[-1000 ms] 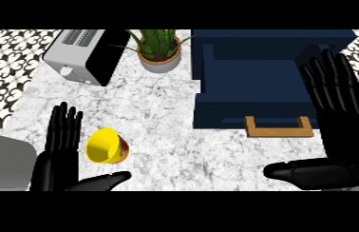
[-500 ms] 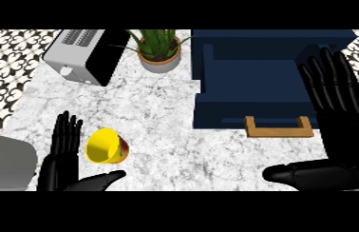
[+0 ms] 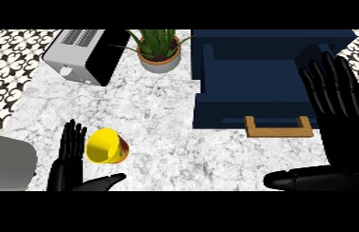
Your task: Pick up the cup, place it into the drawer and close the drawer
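Note:
A yellow cup (image 3: 105,146) stands upright on the marble counter at the lower left, its mouth facing up. My left hand (image 3: 69,161) stands open just left of the cup, fingers straight and thumb stretched out below it, not curled round it. The dark blue drawer (image 3: 266,79) is pulled open at the upper right, with a wooden handle (image 3: 278,128) on its front. My right hand (image 3: 335,112) is open at the right edge, fingers up over the drawer's right side, thumb pointing left near the bottom.
A silver and black toaster (image 3: 88,55) stands at the upper left. A potted plant (image 3: 160,48) sits between it and the drawer. A grey rounded object (image 3: 15,164) shows at the lower left edge. Patterned tiles (image 3: 14,60) run along the left.
My left hand has sunk slightly toward the lower edge beside the cup. The cup, the drawer and my right hand have barely moved.

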Robot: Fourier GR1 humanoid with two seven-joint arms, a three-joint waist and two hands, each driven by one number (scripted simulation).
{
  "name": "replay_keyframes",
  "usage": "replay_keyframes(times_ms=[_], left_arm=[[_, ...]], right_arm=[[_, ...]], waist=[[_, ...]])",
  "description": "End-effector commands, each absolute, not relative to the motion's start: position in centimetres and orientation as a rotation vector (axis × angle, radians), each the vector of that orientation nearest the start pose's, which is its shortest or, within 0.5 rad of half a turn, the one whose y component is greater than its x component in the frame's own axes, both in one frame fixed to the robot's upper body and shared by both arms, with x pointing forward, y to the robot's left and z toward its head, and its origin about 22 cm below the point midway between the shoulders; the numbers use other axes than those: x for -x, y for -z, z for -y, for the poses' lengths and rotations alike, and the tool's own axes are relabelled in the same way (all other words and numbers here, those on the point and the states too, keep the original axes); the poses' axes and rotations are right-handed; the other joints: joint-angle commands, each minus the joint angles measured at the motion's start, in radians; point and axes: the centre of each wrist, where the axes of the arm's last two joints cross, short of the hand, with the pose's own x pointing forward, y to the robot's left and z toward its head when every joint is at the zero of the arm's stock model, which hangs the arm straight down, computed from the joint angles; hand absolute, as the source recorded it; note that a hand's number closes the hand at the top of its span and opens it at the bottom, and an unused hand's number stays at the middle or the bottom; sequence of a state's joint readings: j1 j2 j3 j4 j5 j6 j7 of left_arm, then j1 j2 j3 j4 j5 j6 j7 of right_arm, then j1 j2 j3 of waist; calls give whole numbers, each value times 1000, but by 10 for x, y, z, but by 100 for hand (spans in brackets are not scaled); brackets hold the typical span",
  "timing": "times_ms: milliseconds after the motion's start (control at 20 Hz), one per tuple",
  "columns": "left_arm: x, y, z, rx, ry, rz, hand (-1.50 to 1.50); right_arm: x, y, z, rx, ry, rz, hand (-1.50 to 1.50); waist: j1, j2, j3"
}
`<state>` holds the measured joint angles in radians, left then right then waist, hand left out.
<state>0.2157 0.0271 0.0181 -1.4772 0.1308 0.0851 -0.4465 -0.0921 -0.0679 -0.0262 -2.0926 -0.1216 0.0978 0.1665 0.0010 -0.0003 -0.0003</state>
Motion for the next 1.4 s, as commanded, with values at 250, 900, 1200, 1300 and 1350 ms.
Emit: replay_keyframes(times_ms=[250, 900, 1200, 1300, 1350], left_arm=[[-201, 91, -250, -159, -261, 1714, -150], [-204, 128, -279, -155, -251, 1700, -150], [-194, 144, -272, -105, -244, 1726, -150], [-216, 138, -282, -100, -267, 1718, -150], [-226, 131, -266, -93, -272, 1723, -150]], right_arm=[[-225, -130, 243, -150, -118, 2001, -150], [-210, -152, 240, -154, -144, 1987, -150], [-227, -133, 250, -144, -142, 1987, -150], [-230, -146, 232, -179, -137, 2006, -150], [-231, -129, 223, -169, -125, 1994, -150]], waist=[[-1, 0, 0], [-3, 0, 0], [-1, 0, 0], [-2, 0, 0], [-2, 0, 0]])
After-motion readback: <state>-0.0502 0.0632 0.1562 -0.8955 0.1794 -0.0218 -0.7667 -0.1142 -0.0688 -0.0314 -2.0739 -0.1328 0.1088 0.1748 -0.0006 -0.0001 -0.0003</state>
